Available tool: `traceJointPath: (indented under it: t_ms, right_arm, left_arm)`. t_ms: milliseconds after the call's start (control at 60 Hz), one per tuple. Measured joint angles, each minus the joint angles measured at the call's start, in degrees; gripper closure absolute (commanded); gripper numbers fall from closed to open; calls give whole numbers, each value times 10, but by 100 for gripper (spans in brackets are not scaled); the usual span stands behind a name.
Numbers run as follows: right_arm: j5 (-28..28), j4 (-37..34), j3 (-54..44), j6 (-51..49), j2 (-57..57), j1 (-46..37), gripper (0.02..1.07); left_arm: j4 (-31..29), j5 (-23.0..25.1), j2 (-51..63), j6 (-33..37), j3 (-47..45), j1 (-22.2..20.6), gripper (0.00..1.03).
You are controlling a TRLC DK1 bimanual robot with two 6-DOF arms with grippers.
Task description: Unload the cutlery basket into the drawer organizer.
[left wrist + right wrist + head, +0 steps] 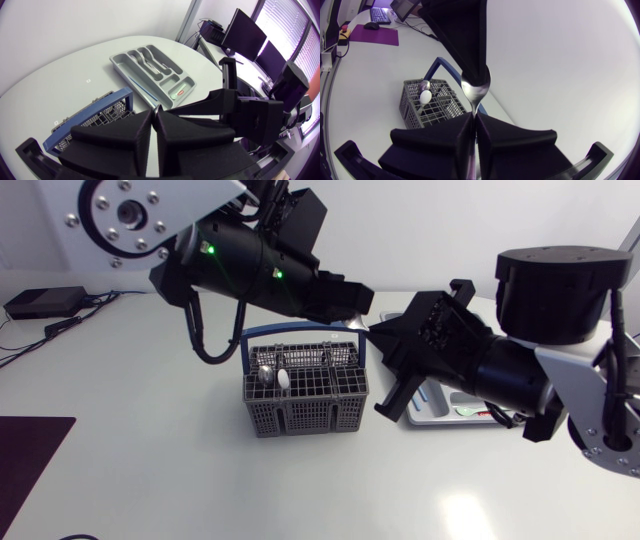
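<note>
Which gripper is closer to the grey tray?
Right. The right gripper, holding the spoon, hangs above the tray's edge; the left gripper, on the same spoon, is over by the basket.

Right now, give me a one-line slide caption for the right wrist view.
The right gripper and left gripper both shut on one metal spoon, cutlery basket beyond.

Two grippers: left gripper (154,118), right gripper (473,120). One cutlery basket (305,402), one drawer organizer (116,64). Three spoons: one held spoon (476,91), plus one grey spoon (265,375) and one white spoon (283,381) in the basket. Organizer's contents too small to count.
</note>
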Motion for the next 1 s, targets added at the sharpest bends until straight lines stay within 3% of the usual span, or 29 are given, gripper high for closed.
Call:
traceJointPath:
  t_ms: [83, 100, 150, 233, 300, 433, 567, 800, 1000]
  right_arm:
    - [2, 0, 1, 0, 0, 0, 101]
    - [2, 0, 1, 0, 0, 0, 101]
    - [2, 0, 2, 0, 0, 0, 101]
    - [-8, -5, 2, 0, 0, 0, 101]
    - [-13, -11, 2, -2, 0, 0, 101]
    - [-30, -26, 1, -2, -3, -1, 101]
    - [-84, -61, -10, -10, -35, -33, 101]
    - [-226, -142, -30, -69, -88, -199, 101]
    - [-300, -169, -33, -130, -76, -331, 101]
  left_arm:
    - [0, 0, 0, 0, 0, 0, 90]
    - [0, 0, 0, 0, 0, 0, 85]
    - [0, 0, 0, 0, 0, 0, 65]
    - [1, 0, 0, 0, 0, 1, 21]
    - [3, 0, 0, 0, 0, 6, 5]
    - [5, 0, -4, 2, 3, 35, 5]
    - [-21, 0, -18, 32, 24, 76, 5]
    - [-115, -5, -56, 142, 36, 113, 6]
    - [-172, -5, -56, 194, -19, 125, 7]
